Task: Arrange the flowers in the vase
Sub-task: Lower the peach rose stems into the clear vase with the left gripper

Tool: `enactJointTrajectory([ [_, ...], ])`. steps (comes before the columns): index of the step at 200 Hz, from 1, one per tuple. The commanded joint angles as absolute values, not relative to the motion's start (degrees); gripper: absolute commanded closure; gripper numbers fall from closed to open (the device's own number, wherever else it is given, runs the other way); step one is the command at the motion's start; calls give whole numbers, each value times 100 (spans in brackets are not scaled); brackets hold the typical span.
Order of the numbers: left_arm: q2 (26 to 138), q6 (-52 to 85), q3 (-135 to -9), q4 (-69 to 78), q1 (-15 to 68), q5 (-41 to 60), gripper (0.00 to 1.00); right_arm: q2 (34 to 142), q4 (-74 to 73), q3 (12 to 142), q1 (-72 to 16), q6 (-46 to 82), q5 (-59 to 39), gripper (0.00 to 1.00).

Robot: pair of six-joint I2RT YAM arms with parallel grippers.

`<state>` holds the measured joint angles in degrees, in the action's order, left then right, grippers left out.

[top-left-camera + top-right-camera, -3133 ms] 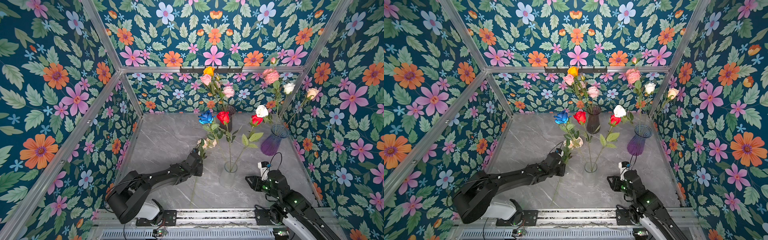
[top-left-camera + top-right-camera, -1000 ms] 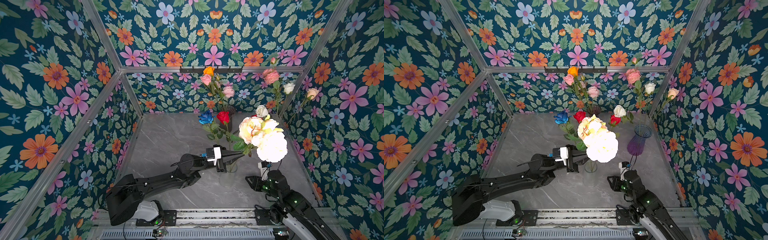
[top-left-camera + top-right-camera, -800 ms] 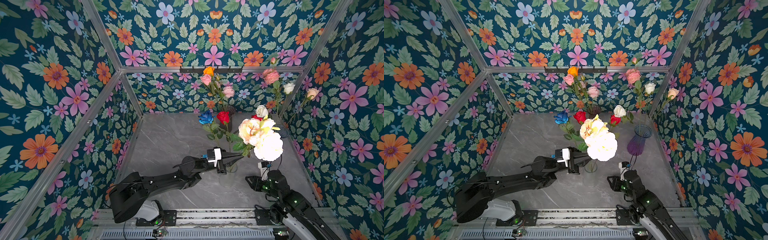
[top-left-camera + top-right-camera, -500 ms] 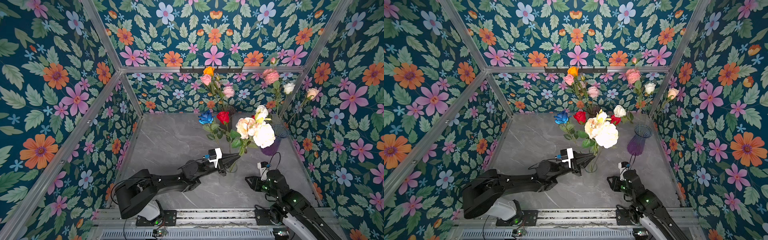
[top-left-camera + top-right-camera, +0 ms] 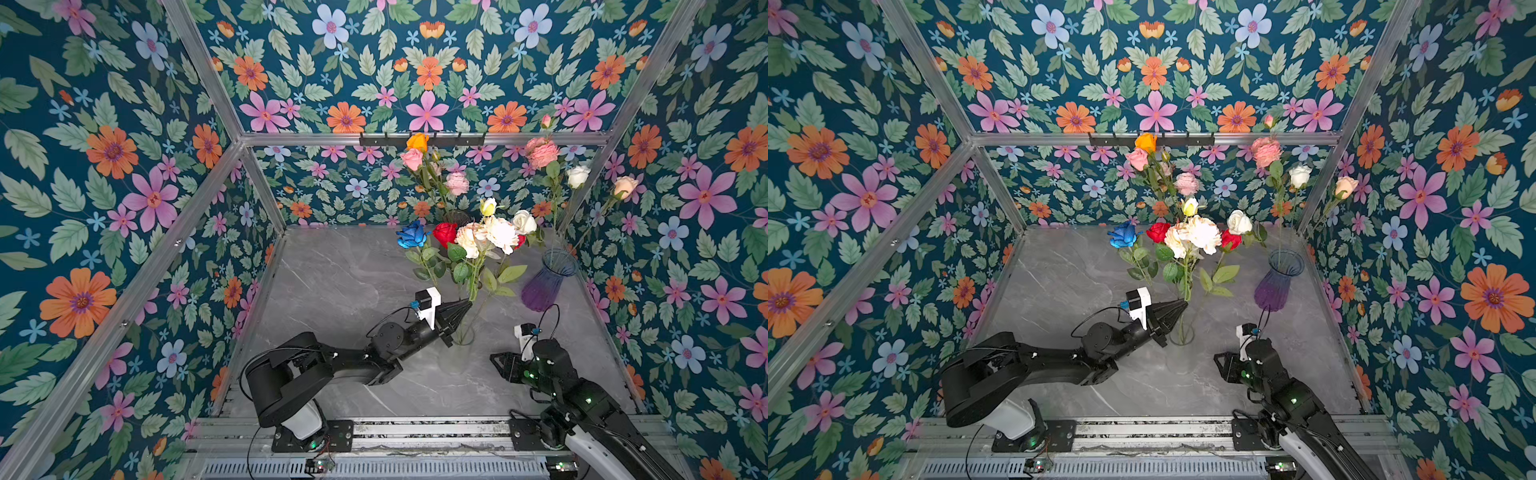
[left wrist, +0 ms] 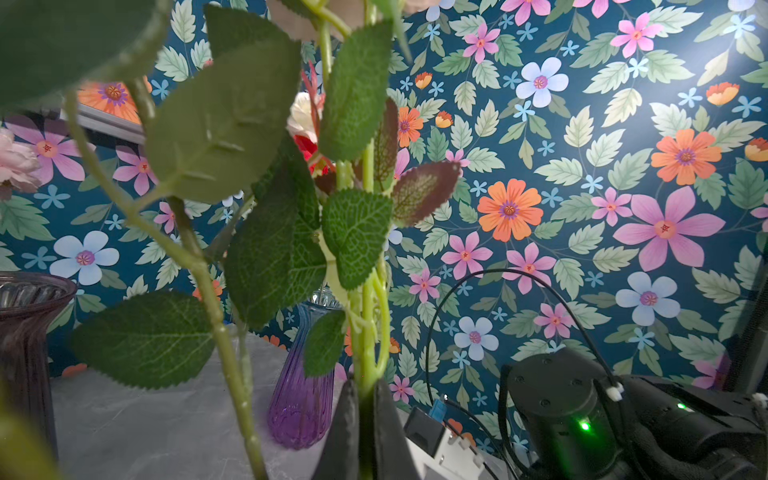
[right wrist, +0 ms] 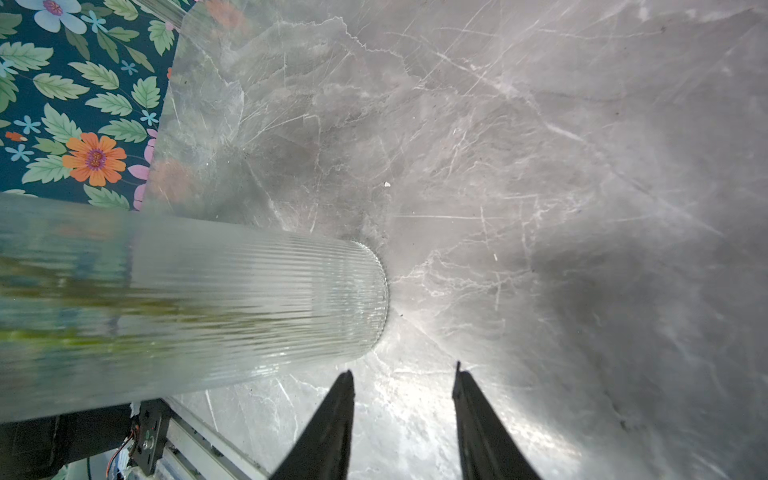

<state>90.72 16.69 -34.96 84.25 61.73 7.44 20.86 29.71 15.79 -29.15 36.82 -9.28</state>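
Note:
My left gripper (image 5: 467, 305) (image 5: 1183, 305) is shut on the green stem (image 6: 368, 332) of a bunch of cream flowers (image 5: 486, 237) (image 5: 1196, 235). It holds the bunch upright just above the mouth of the clear ribbed vase (image 5: 462, 338) (image 5: 1181, 334) (image 7: 249, 303). The stem's lower end is hidden. A blue rose (image 5: 411, 237), a red rose (image 5: 444, 233) and a white rose (image 5: 524, 221) stand in that vase. My right gripper (image 5: 498, 361) (image 7: 403, 374) is open and empty, low over the table beside the vase's foot.
A purple vase (image 5: 544, 286) (image 6: 301, 399) with pink and white flowers stands at the right wall. A dark vase (image 5: 456, 216) with orange and pink flowers stands at the back. Flowered walls close in the grey marble table (image 5: 340, 282) on three sides.
My left gripper has carried the cream bunch up to above the clear vase. The right arm has not moved.

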Motion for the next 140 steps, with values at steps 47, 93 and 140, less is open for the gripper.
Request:
enactJointTrajectory([
  [47,8712,1353,-4002,6692,6183,1084,91,2060,2856,1603,-2913,3633,-923,58],
  [93,8322,1069,-4025,5810,6201,804,78,2015,2865,1592,-2916,3632,-925,58],
  [140,8245,1037,-4027,5704,6205,809,100,2012,2865,1591,-2913,3637,-923,58],
])
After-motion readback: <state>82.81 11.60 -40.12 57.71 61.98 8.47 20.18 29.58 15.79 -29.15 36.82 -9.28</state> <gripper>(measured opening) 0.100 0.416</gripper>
